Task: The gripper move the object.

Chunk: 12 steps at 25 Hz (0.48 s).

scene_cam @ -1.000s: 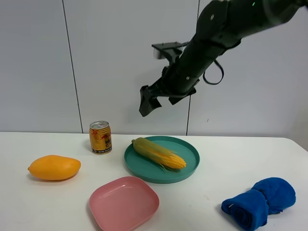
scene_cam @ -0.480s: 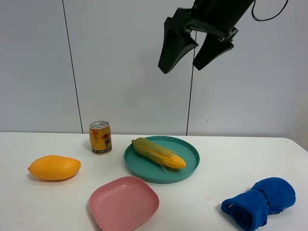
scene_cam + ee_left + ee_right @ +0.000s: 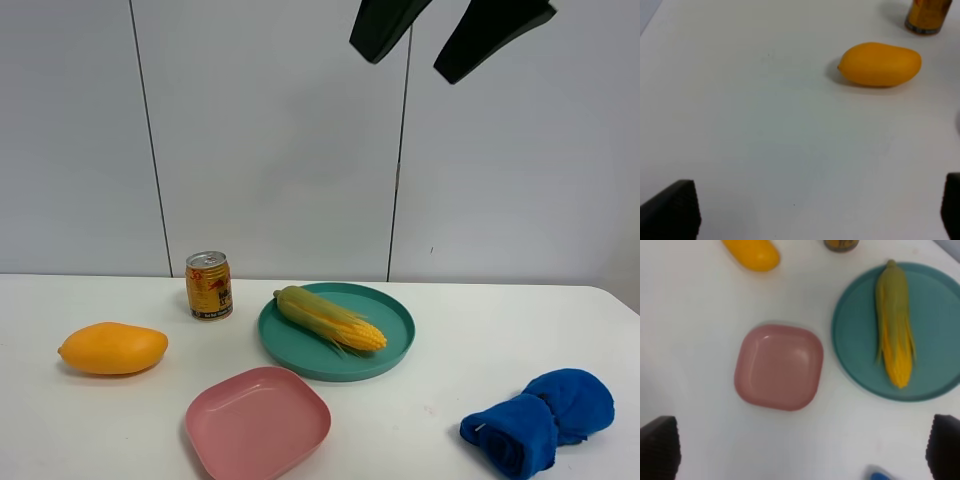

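Note:
The corn cob point(image 3: 330, 318) lies on the teal plate point(image 3: 400, 320), green husk end toward the can, yellow kernel end toward the front right. It also shows in the right wrist view point(image 3: 895, 347) on the teal plate point(image 3: 940, 330). My right gripper point(image 3: 405, 60) hangs high above the table at the top of the exterior view, open and empty; only its two black fingers show. In the right wrist view the right gripper point(image 3: 801, 450) is spread wide, far above the table. My left gripper point(image 3: 810, 210) is open over bare table, away from the corn.
An orange mango point(image 3: 112, 348) lies at the left, also in the left wrist view point(image 3: 880, 64). A yellow drink can point(image 3: 209, 285) stands behind it. A pink square plate point(image 3: 258, 422) sits at the front. A blue rolled towel point(image 3: 540, 418) lies at the front right.
My right gripper has risen from well above the teal plate to the top of the exterior view, still open and empty. The corn and the other things have not moved.

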Tool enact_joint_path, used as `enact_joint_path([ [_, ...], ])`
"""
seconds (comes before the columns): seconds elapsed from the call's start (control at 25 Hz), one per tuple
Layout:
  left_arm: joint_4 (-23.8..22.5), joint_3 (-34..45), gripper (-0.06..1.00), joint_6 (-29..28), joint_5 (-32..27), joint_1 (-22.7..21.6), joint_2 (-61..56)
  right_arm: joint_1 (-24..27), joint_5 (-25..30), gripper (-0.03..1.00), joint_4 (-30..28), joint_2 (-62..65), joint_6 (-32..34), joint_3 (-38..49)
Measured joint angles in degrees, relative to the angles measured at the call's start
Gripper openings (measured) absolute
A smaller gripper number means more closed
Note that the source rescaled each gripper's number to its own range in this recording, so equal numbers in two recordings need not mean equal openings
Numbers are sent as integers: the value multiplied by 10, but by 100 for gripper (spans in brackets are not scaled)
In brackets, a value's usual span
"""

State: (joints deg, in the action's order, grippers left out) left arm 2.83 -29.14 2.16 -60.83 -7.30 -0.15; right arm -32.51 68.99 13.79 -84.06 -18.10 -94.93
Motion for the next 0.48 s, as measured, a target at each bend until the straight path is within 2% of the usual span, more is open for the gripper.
enact_joint_path([
  [0.24, 0, 0, 100, 0, 0, 0, 0, -35, 6, 100, -94, 70, 43, 0],
  [0.48, 0, 0, 100, 0, 0, 0, 0, -37, 7, 100, -200, 121, 66, 7],
])
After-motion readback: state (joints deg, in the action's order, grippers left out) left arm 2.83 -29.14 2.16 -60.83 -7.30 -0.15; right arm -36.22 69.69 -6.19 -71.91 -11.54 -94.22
